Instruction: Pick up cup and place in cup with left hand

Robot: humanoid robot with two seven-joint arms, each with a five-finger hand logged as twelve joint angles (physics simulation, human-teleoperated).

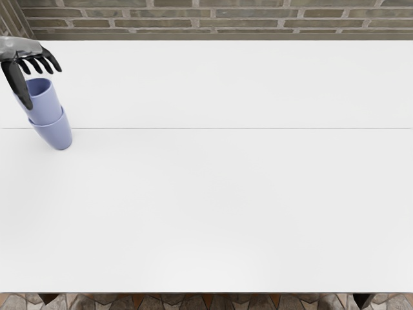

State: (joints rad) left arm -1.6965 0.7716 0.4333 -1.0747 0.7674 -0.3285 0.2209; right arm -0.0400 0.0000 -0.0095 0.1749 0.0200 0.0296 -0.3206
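At the table's left side, my left hand [40, 85] reaches in over the cups, its palm above them. Its fingers are spread and extend over the rim region, while the thumb hangs down in front of the upper cup's left side; the hand looks open. The blue upper cup [47, 106] sits nested in the blue lower cup [58, 136], with its open rim showing. Both lean as one stack, tops toward the upper left. Part of the upper cup's left side is hidden by the thumb. My right hand is out of view.
The white table [219, 194] has a thin seam running across it behind the middle. A brick wall [213, 19] stands beyond its far edge, and floor tiles show below the near edge.
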